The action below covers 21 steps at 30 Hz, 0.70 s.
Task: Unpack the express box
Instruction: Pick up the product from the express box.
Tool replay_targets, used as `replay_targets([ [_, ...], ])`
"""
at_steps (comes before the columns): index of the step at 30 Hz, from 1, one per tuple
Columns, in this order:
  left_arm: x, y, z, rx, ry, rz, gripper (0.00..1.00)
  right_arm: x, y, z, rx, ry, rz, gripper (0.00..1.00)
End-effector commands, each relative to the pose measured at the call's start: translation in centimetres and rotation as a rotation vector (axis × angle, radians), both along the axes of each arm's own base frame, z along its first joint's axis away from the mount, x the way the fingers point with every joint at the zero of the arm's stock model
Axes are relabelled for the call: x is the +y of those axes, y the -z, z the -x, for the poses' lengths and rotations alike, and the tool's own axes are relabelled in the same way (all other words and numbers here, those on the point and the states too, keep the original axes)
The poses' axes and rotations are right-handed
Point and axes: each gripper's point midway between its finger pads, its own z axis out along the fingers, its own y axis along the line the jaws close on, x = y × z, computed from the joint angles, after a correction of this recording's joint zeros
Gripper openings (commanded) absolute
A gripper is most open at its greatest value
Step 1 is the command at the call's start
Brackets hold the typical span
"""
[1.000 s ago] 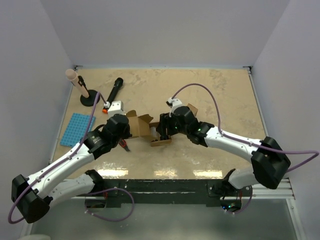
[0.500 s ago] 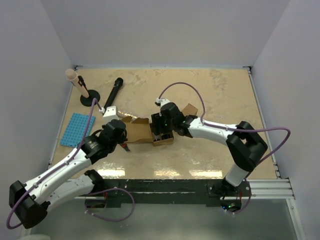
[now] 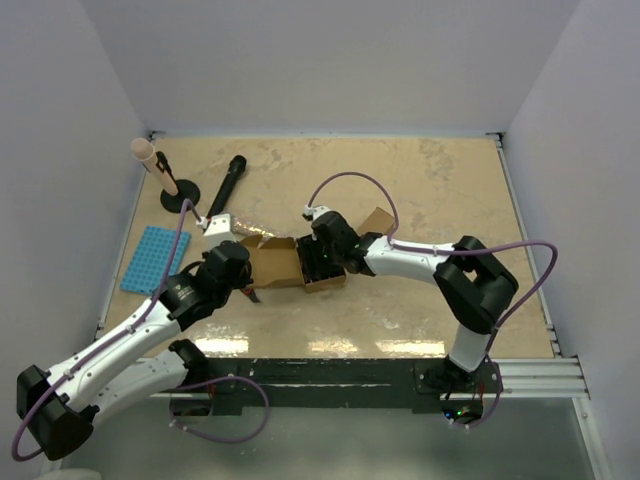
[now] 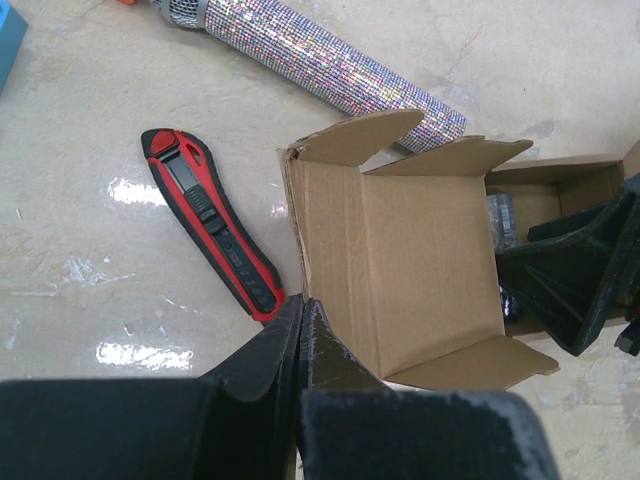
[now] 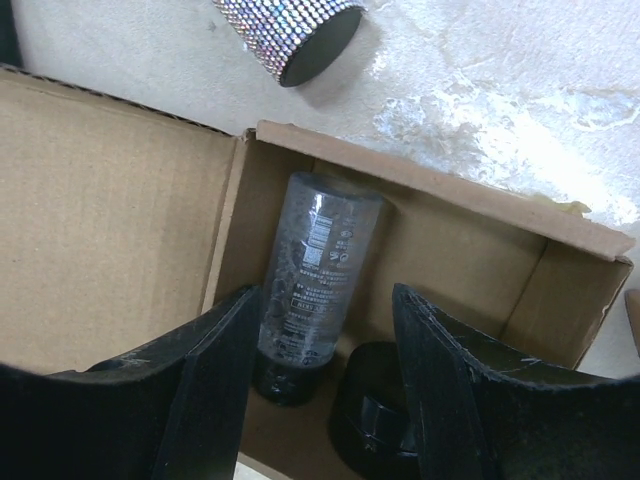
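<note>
The brown cardboard express box [image 3: 272, 262] lies open on the table, its flaps spread; it also shows in the left wrist view [image 4: 420, 260]. My left gripper [image 3: 247, 272] is shut on the near corner of the box's left flap [image 4: 300, 305]. My right gripper [image 3: 318, 265] is open and reaches into the box, its fingertips [image 5: 325, 300] either side of a clear bottle [image 5: 320, 265] with a printed label, lying against the box's inner wall [image 5: 480, 270]. A black round item [image 5: 375, 425] lies beside the bottle. The bottle's black cap end is partly hidden behind my right gripper's left finger.
A red and black utility knife [image 4: 215, 225] lies left of the box. A glittery microphone [image 3: 227, 180] lies behind it, its end near the box [image 5: 295, 30]. A blue pad [image 3: 155, 258] and a black stand with a pink tip [image 3: 165, 180] sit far left.
My right gripper has moved left and down into the open box. My left gripper has shifted slightly left and nearer, drawing the flap out flat. The box has slid a little left.
</note>
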Motion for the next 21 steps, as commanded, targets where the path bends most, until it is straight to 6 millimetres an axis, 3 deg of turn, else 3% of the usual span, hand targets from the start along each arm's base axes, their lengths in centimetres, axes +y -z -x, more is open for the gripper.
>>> replay_targets([
  [1, 0.1, -0.3, -0.4, -0.032, -0.01, 0.011, 0.0, 1.2, -1.0, -0.6, -0.037, -0.019, 0.005, 0.6],
  [10, -0.2, -0.1, -0.4, -0.03, 0.005, 0.018, 0.0, 0.8, 2.4, -0.3, 0.012, -0.029, 0.081, 0.42],
  [13, -0.4, 0.0, -0.4, -0.028, 0.011, 0.017, 0.0, 0.6, 1.8, -0.5, -0.005, -0.014, 0.068, 0.36],
  [14, -0.4, 0.0, -0.4, -0.029, 0.012, 0.019, 0.0, 0.7, 1.4, -0.5, -0.014, -0.01, 0.059, 0.35],
  [17, -0.5, 0.0, -0.5, -0.033, 0.018, 0.018, 0.0, 1.1, -2.7, -1.0, -0.082, 0.008, -0.027, 0.31],
  [18, -0.6, -0.1, -0.6, -0.035, 0.021, 0.021, 0.0, 1.3, -5.4, -1.2, -0.12, 0.013, -0.079, 0.3],
  [21, -0.7, -0.3, -0.8, -0.039, 0.025, 0.018, 0.0, 1.5, -9.7, -1.6, -0.176, 0.039, -0.152, 0.28],
])
